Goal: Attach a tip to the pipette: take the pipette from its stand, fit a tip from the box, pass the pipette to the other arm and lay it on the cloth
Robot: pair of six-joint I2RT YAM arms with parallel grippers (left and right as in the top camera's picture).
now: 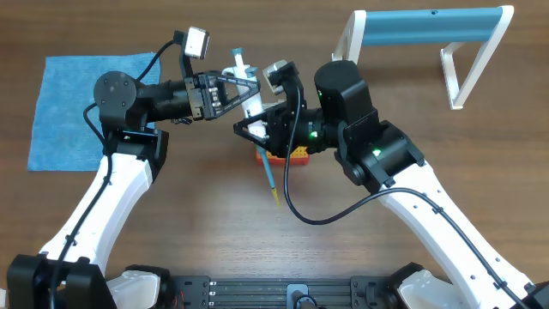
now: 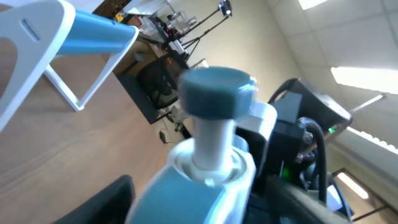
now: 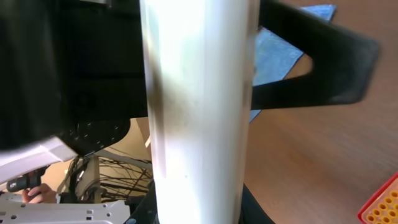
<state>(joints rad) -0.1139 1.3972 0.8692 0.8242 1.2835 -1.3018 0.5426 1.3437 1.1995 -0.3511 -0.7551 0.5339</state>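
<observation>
The pipette (image 1: 250, 105) hangs over the middle of the table between both arms, its plunger (image 1: 238, 57) pointing away and its blue shaft with the fitted tip (image 1: 271, 176) pointing toward the bases. My right gripper (image 1: 260, 127) is shut on the white body (image 3: 199, 112). My left gripper (image 1: 252, 87) is closing around the upper part just below the teal plunger knob (image 2: 214, 90). The blue cloth (image 1: 86, 103) lies flat at the far left. The tip box (image 1: 298, 155) sits under the right wrist, mostly hidden.
The white and blue pipette stand (image 1: 429, 26) is at the back right, with nothing on it. The tip box's orange corner (image 3: 382, 208) appears in the right wrist view, with the cloth (image 3: 280, 53) behind the left gripper's fingers (image 3: 311, 62). Bare wood lies in front of both arms.
</observation>
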